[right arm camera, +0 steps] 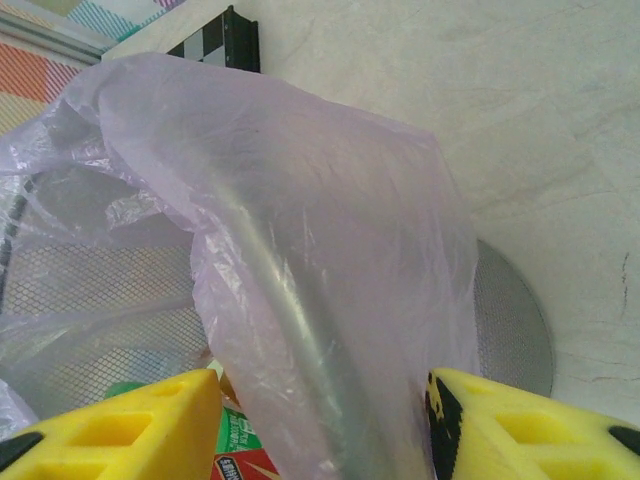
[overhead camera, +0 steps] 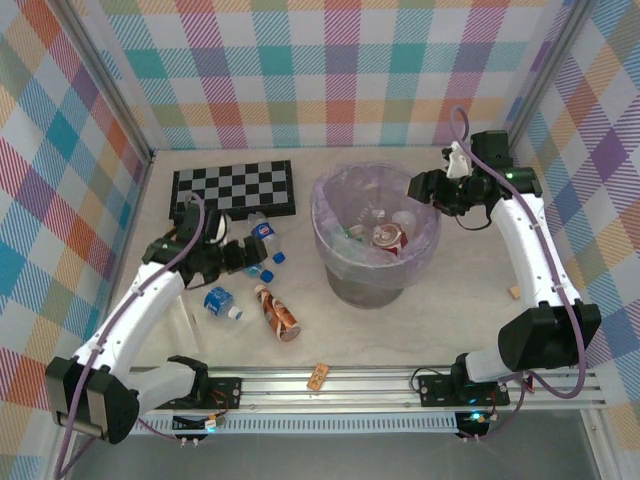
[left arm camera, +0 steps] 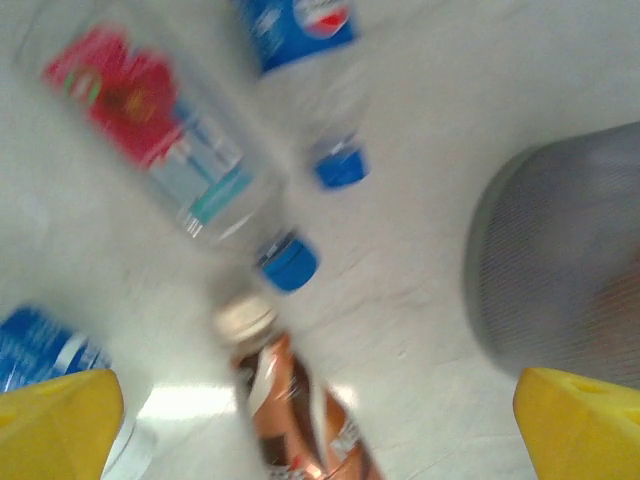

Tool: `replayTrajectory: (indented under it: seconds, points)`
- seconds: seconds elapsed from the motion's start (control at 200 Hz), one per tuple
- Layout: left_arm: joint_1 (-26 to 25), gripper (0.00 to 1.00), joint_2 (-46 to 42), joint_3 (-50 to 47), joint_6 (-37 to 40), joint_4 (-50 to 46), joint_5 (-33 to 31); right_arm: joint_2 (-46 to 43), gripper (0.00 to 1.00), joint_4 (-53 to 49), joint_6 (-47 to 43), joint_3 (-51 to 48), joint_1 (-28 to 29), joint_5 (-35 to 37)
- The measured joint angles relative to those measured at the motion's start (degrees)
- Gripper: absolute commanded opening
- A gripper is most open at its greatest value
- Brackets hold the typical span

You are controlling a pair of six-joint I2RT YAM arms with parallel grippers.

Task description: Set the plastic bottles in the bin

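Several plastic bottles lie on the table left of the bin (overhead camera: 375, 262): a brown-labelled one (overhead camera: 278, 314), a blue-labelled one (overhead camera: 218, 300) and another by the board (overhead camera: 264, 232). My left gripper (overhead camera: 250, 258) hovers open over them. Its wrist view is blurred and shows the brown bottle (left arm camera: 300, 410) between the fingers (left arm camera: 60, 420), a clear red-labelled bottle (left arm camera: 150, 130) and the grey bin wall (left arm camera: 560, 260). My right gripper (overhead camera: 422, 188) is at the bin's right rim. Its fingers (right arm camera: 120, 430) close on the lilac-bagged rim (right arm camera: 300, 300). More bottles (overhead camera: 388, 237) lie inside the bin.
A black-and-white chequered board (overhead camera: 235, 190) lies at the back left. Small tan corks sit near the front rail (overhead camera: 318, 377) and by the right arm (overhead camera: 514, 292). Blue-capped bottles lie beside the left gripper. Patterned walls enclose the table.
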Motion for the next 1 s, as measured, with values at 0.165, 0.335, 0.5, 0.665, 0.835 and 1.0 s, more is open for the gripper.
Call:
replayTrajectory:
  seconds: [0.165,0.335,0.5,0.665,0.835,1.0]
  points:
    - [-10.7,1.00,-4.7,-6.2,-9.2,-0.2,-2.5,1.1,0.56,-0.2,0.2,0.1,0.0,1.2]
    - [-18.3,1.00,-4.0,-13.2,-19.5,4.2,-3.1,1.8,0.56,-0.2,0.2,0.1,0.1,1.2]
    - [-22.7,0.99,-2.1,-16.2,-26.7,8.8,-4.1,1.8,0.57,-0.2,0.2,0.1,0.4,1.3]
    - [-26.3,0.96,0.5,-20.6,-32.3,16.0,-4.2,1.8,0.56,-0.1,0.2,0.1,0.5,1.4]
    - [-26.8,0.92,3.1,-22.8,-35.1,20.2,-4.2,1.8,0.56,0.7,0.9,0.1,1.4,1.4]
    - [-26.8,0.86,3.8,-22.8,-35.6,22.6,-4.4,1.7,0.56,2.7,2.5,-0.8,2.7,0.6]
